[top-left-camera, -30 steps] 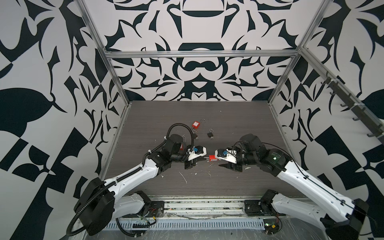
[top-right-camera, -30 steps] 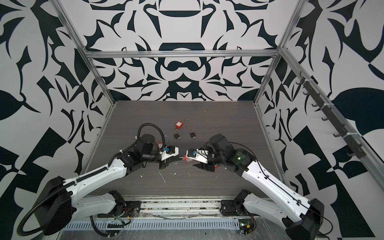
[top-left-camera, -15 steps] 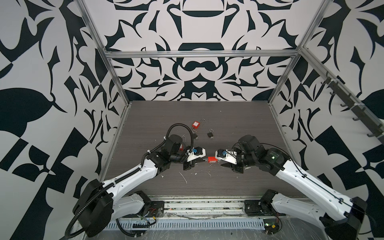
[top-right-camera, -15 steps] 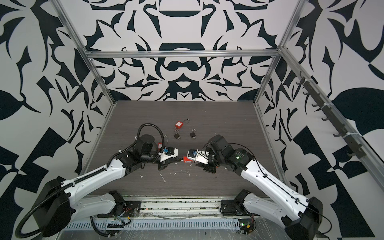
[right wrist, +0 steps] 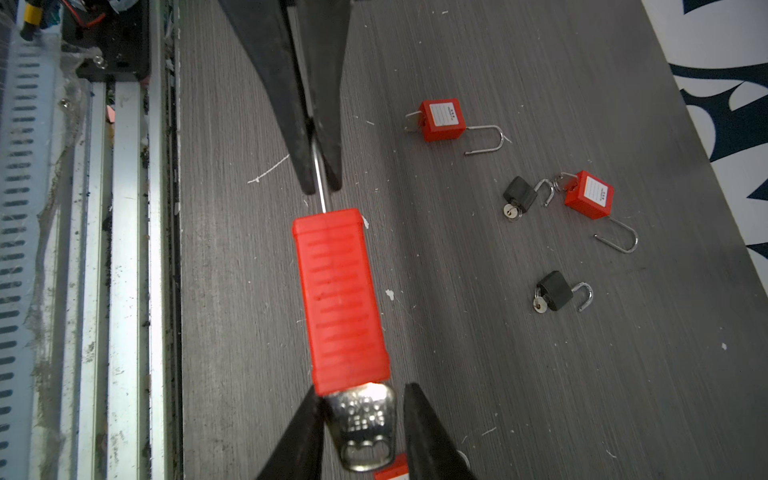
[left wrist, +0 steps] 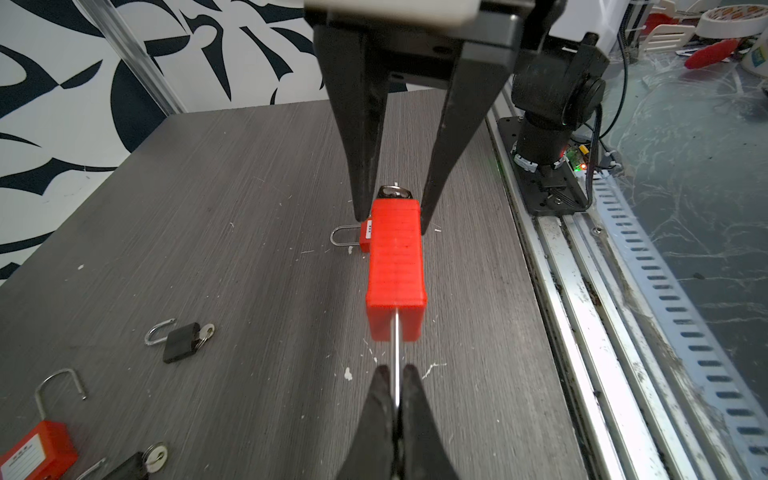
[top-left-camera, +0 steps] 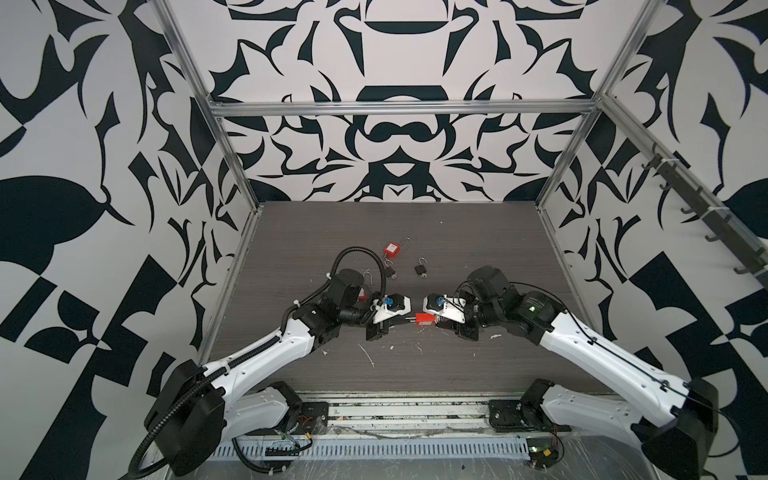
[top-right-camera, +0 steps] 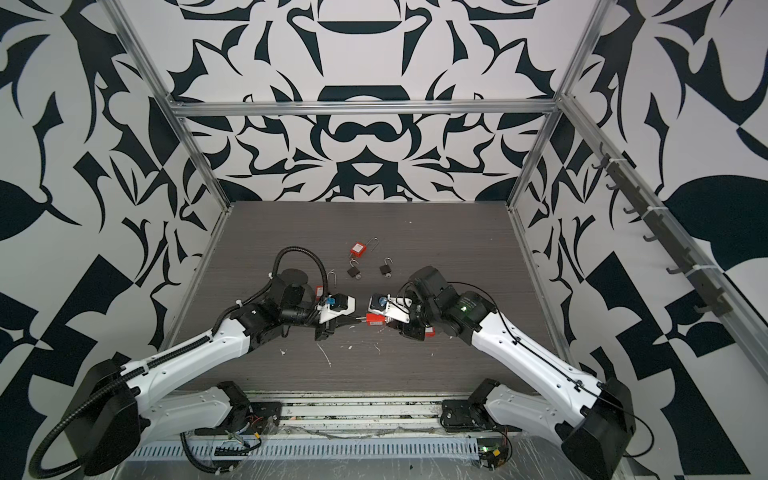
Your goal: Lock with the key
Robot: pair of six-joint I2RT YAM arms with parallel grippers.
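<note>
A red padlock [top-left-camera: 424, 319] [top-right-camera: 375, 319] hangs well above the table between my two arms. Its thin steel shackle [left wrist: 397, 345] is pinched in my left gripper [left wrist: 397, 372] [top-left-camera: 405, 319], which is shut on it. The padlock body [right wrist: 340, 299] [left wrist: 397, 266] lies lengthwise between the grippers. A silver key [right wrist: 365, 419] [left wrist: 395, 192] sticks out of its far end. My right gripper [right wrist: 361, 392] [top-left-camera: 435, 322] straddles the key head. One finger touches the key's edge and a thin gap shows at the other, so the jaws stand narrowly open.
Several open padlocks lie on the table behind the grippers: a red one [top-left-camera: 392, 248], two black ones [top-left-camera: 390, 271] [top-left-camera: 421, 269], and another red one [right wrist: 442, 120] beside the left arm. One more red padlock [left wrist: 365, 235] lies under the right gripper. The metal rail [top-left-camera: 395, 411] runs along the front edge.
The right gripper's jaws have narrowed about the key head and the right wrist has shifted slightly. The left gripper and the padlock have stayed put.
</note>
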